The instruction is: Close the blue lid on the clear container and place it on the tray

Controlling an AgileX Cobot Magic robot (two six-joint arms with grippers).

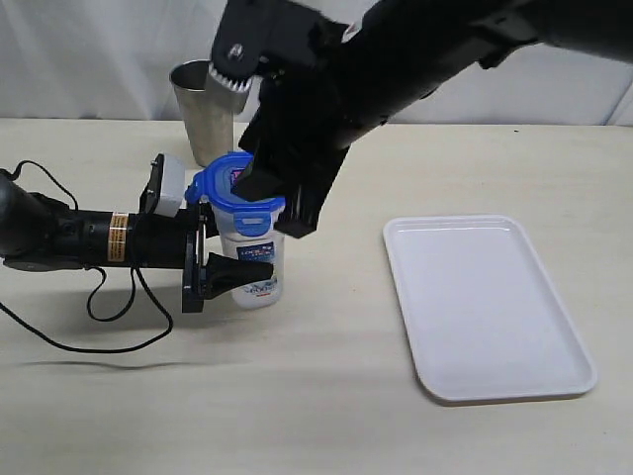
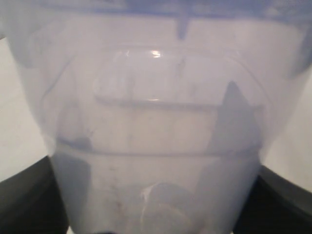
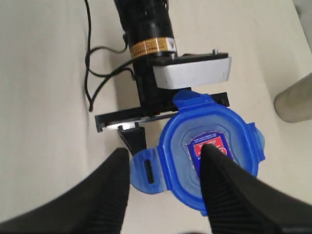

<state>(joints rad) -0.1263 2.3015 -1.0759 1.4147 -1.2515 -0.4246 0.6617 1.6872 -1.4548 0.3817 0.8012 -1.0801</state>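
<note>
Right gripper (image 3: 165,153) hangs part-open and tilted above the blue lid (image 3: 195,122), which sits atop the upright clear container (image 1: 259,259) that left gripper (image 1: 245,269) pinches from the side on the table (image 1: 297,396), tray (image 1: 495,307) well apart to its right.

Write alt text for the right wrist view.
From above, the blue lid sits on the clear container, with the part-open right gripper above, one finger over its sticker. The left gripper holds the container on a pale table; the edge of a grey cup shows.
</note>
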